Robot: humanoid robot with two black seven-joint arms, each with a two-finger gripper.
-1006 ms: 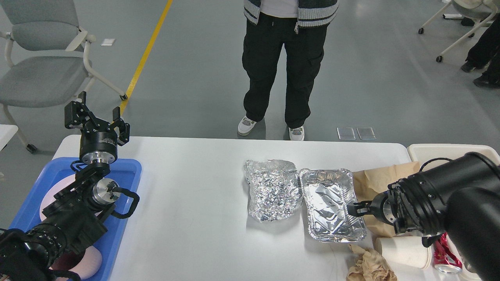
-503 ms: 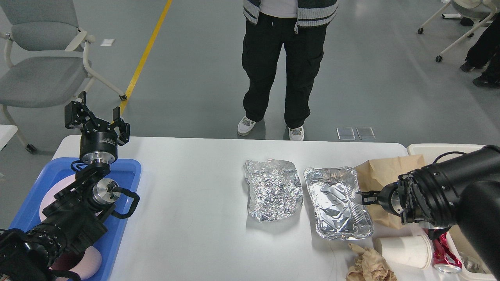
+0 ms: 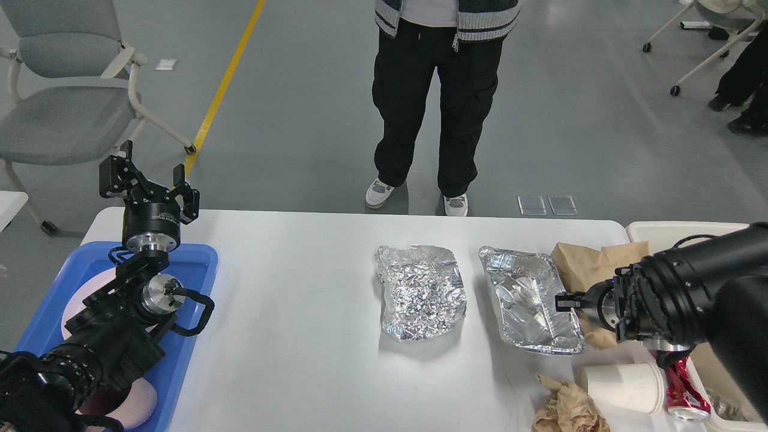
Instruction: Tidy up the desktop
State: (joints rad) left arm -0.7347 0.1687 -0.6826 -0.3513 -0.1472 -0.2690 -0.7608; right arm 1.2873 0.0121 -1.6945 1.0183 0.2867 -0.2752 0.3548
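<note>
The white desktop [image 3: 288, 312] fills the lower view. An empty foil tray [image 3: 528, 297] lies at its right, tilted, with its right rim lifted. My right gripper [image 3: 563, 300] is shut on that right rim. A crumpled foil sheet [image 3: 423, 291] lies flat to the tray's left, apart from it. My left gripper [image 3: 147, 180] is open and empty, raised above the far end of a blue tray [image 3: 192, 258] at the table's left.
A brown paper bag [image 3: 591, 264] lies to the right of the foil tray. Crumpled brown paper [image 3: 564, 408], a white paper cup [image 3: 621, 387] and a red can [image 3: 681, 393] lie at the front right. A cream bin [image 3: 666, 231] stands at the right edge. A person [image 3: 438, 102] stands beyond the table.
My right gripper has pulled the foil tray to the right, away from the foil sheet, and the tray has tilted. The left arm has not moved.
</note>
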